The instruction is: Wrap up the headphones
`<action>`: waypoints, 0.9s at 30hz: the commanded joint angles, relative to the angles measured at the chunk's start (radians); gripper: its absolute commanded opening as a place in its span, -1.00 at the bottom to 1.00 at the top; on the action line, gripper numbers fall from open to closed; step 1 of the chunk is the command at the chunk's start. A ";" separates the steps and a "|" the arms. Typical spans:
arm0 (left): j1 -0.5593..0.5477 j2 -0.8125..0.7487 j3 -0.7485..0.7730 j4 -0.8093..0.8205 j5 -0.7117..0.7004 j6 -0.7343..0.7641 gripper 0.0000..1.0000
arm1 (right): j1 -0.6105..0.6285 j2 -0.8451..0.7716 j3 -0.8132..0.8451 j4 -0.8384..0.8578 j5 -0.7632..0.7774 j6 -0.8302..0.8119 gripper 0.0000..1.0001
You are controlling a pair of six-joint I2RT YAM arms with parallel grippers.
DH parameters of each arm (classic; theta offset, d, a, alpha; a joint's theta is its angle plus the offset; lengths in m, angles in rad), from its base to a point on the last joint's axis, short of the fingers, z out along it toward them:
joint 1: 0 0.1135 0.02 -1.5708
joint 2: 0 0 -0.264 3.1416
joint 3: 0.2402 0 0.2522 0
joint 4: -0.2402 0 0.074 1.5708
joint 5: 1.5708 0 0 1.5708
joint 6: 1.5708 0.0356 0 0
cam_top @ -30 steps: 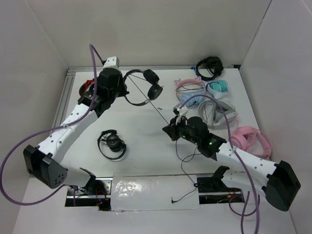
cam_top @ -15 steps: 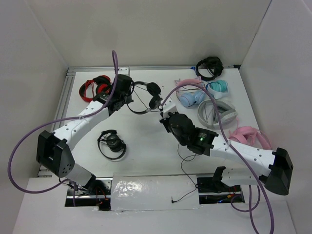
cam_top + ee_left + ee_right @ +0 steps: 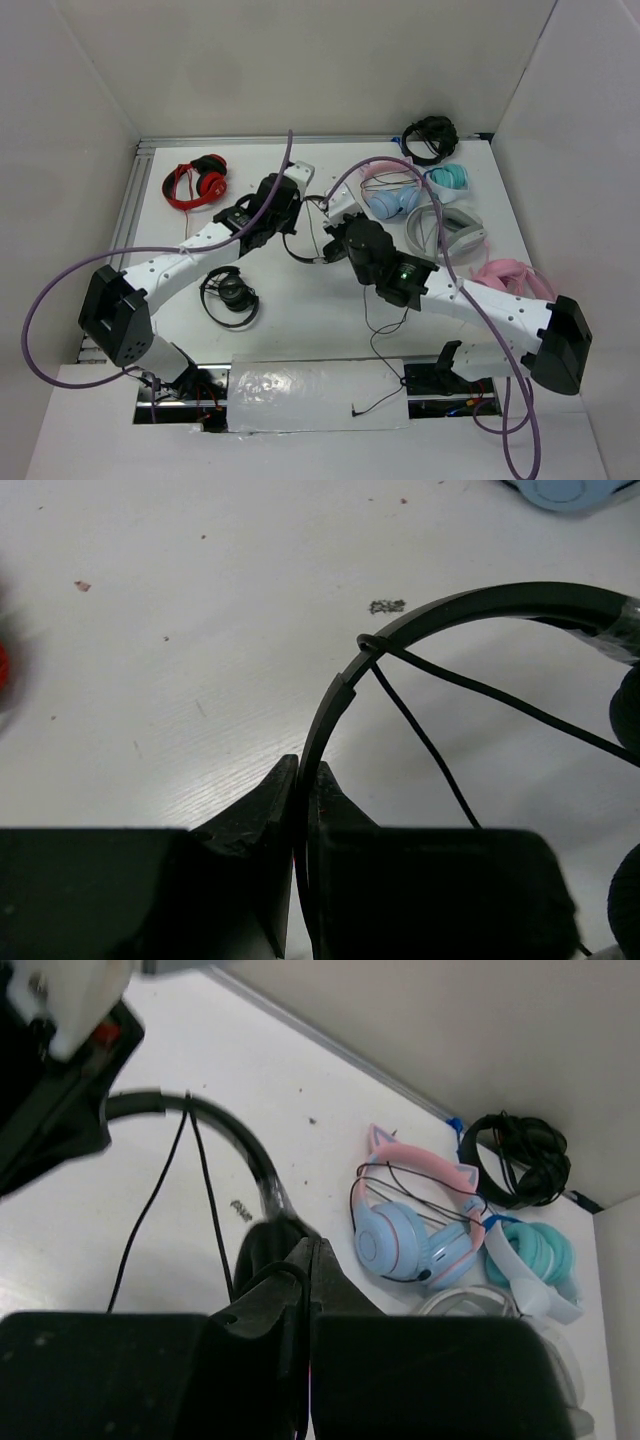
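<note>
The headphones [image 3: 470,605] are black with a thin headband, and their cable [image 3: 430,745] is looped once round the band. My left gripper [image 3: 302,775] is shut on the headband's middle. In the top view it [image 3: 297,232] meets my right gripper [image 3: 333,240] over the middle of the table, with the headphones [image 3: 305,255] between them. My right gripper [image 3: 312,1252] is shut on the thin cable right beside a round earcup [image 3: 262,1252]. The slack cable [image 3: 372,335] trails toward the near edge, ending in a jack [image 3: 355,410].
A red-and-black pair [image 3: 197,182] lies at the back left and a small black pair [image 3: 230,293] at the front left. On the right lie a pink-and-blue cat-ear pair [image 3: 388,190], a teal pair [image 3: 447,180], a white pair [image 3: 445,230], a pink pair [image 3: 515,285] and a black pair [image 3: 430,138].
My left gripper carried the headphones from the back left toward the table's middle. My right gripper moved back with the cable until the two came close together.
</note>
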 commanded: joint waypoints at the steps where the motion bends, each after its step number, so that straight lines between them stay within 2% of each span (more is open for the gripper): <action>1: -0.019 -0.026 -0.009 0.092 0.084 0.059 -1.00 | -0.046 -0.034 0.029 0.196 -0.020 -0.027 -0.99; 4: -0.035 -0.055 -0.037 0.121 0.127 0.084 -1.00 | -0.104 -0.075 0.005 0.195 -0.139 0.010 -1.00; 5: -0.043 -0.060 -0.050 0.130 0.135 0.110 -1.00 | -0.115 -0.089 -0.003 0.191 -0.199 0.015 -0.96; 6: -0.061 -0.067 -0.057 0.141 0.144 0.124 -1.00 | -0.126 -0.103 -0.011 0.185 -0.342 -0.010 -0.87; 7: -0.071 -0.069 -0.067 0.144 0.156 0.154 -1.00 | -0.138 -0.124 -0.018 0.197 -0.386 -0.054 -0.81; 13: -0.121 -0.095 -0.125 0.202 0.257 0.245 -1.00 | -0.219 -0.153 -0.034 0.165 -0.571 -0.117 -0.70; 19: -0.137 -0.230 -0.207 0.262 0.440 0.280 -1.00 | -0.356 -0.163 -0.109 0.217 -0.678 -0.097 -0.52; 20: -0.137 -0.248 -0.214 0.267 0.482 0.280 -1.00 | -0.368 -0.155 -0.110 0.221 -0.697 -0.079 -0.56; 22: -0.141 -0.294 -0.230 0.268 0.515 0.276 -1.00 | -0.405 -0.128 -0.110 0.235 -0.734 -0.056 -0.84; 24: -0.143 -0.325 -0.244 0.262 0.587 0.285 -1.00 | -0.428 -0.109 -0.112 0.252 -0.796 -0.025 -0.95; 25: -0.147 -0.351 -0.254 0.267 0.613 0.286 -1.00 | -0.446 -0.089 -0.110 0.264 -0.864 -0.007 -0.95; 27: -0.154 -0.374 -0.256 0.267 0.612 0.276 -1.00 | -0.459 -0.069 -0.106 0.280 -0.903 0.019 -0.95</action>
